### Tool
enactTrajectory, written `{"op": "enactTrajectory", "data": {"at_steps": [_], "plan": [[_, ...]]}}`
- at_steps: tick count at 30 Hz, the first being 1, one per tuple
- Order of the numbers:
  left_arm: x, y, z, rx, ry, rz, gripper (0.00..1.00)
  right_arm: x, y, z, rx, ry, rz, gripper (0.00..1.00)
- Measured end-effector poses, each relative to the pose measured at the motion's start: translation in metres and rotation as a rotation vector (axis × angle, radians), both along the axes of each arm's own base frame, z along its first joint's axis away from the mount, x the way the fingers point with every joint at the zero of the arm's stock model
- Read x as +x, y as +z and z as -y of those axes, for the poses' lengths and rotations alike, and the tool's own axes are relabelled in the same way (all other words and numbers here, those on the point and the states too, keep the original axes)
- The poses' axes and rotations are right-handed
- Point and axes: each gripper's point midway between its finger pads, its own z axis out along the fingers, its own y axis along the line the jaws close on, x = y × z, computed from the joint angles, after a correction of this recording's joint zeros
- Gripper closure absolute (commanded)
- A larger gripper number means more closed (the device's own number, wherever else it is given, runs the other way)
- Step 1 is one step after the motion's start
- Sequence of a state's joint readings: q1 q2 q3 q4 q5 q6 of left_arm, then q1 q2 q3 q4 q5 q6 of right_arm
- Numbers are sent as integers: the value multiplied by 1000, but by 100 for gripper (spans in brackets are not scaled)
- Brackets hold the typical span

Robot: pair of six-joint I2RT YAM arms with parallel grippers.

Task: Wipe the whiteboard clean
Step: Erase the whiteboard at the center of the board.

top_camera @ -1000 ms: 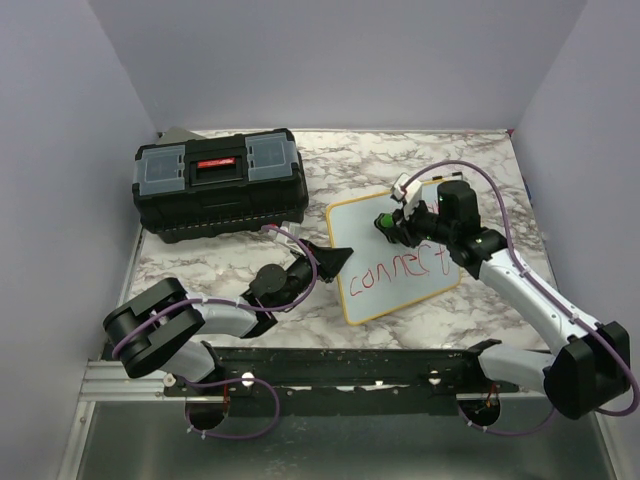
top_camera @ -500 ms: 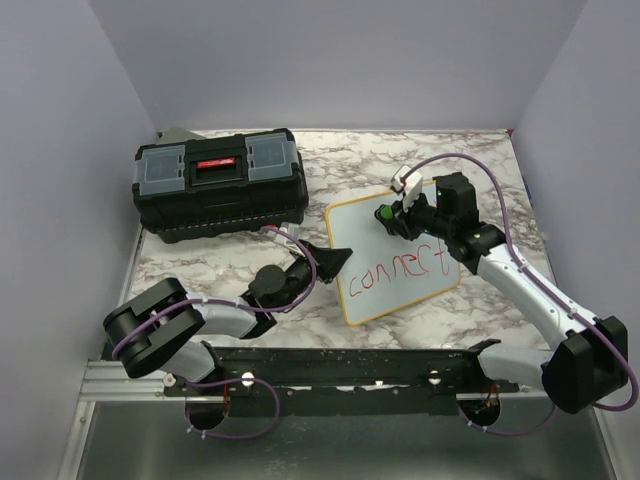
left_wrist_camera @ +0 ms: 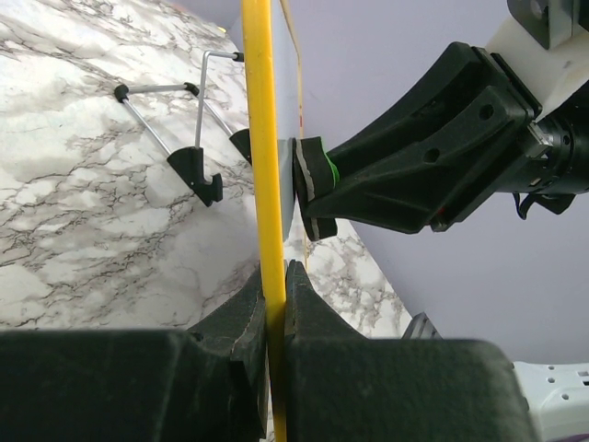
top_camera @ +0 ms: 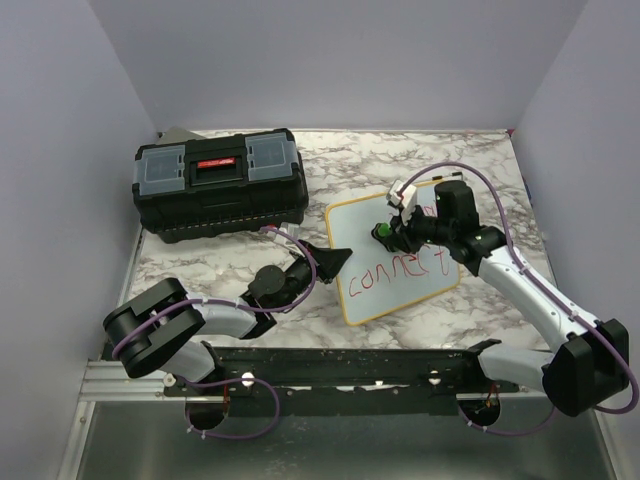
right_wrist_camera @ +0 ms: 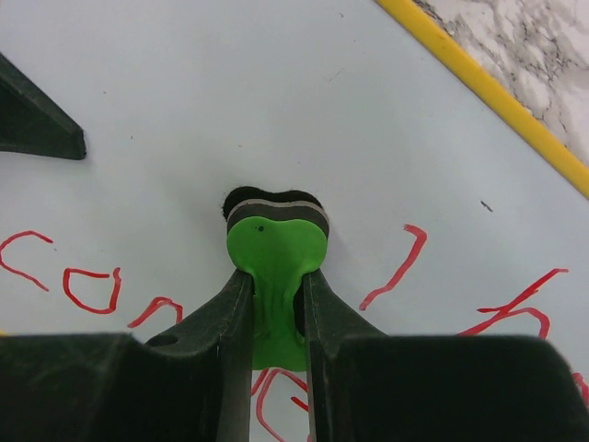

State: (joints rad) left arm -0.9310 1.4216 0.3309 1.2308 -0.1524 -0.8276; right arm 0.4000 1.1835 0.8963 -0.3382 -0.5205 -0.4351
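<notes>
Top external first: my right gripper [top_camera: 383,233] has slid back down the whiteboard [top_camera: 355,222] toward the counter's near edge after a little bob upward a moment ago. The green eraser [top_camera: 381,232] it carries now sits just above the red writing [top_camera: 400,270]. The word "connect" is still there, but part of the writing above it is already wiped off, so I judge the real wiping is well under way, and the pad is now lined up to sweep through the word. The whiteboard sits right of the counter's middle, nearer the right edge. My left gripper [top_camera: 330,260] is at its left rim. At the far-left corner sits the black toolbox [top_camera: 220,185] with its lid down; whatever is inside, I cannot see.

Left wrist now: my left fingers are closed tight on the yellow frame [left_wrist_camera: 260,138], steadying the whiteboard, which stands propped on its wire legs [left_wrist_camera: 198,166]. On the other face, the eraser's pad presses against the white surface.

Right wrist: my jaws are nearly closed, pinching the eraser's green handle. The dark felt is flat on the white, with red strokes to either side and just below. Contact looks good.
</notes>
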Motion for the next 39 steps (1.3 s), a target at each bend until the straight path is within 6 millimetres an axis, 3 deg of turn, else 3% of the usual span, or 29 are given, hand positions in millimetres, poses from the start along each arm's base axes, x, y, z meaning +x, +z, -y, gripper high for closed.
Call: {"op": "enactTrajectory", "data": {"at_steps": [12,19,24,33,39], "plan": [[0,0,0,-1,-1,1,100,40,22,8,-4,-150,98,99],[0,-2,-2,-1,4,-9,100,46,21,12,-22,-193,109,99],[-1,-1,-1,-1,-1,0,100,39,22,10,-44,-133,131,99],[-2,0,-1,1,-5,8,100,-5,3,-8,-45,114,51,99],[-1,-1,-1,3,-3,6,100,6,7,-7,-30,35,51,99]]}}
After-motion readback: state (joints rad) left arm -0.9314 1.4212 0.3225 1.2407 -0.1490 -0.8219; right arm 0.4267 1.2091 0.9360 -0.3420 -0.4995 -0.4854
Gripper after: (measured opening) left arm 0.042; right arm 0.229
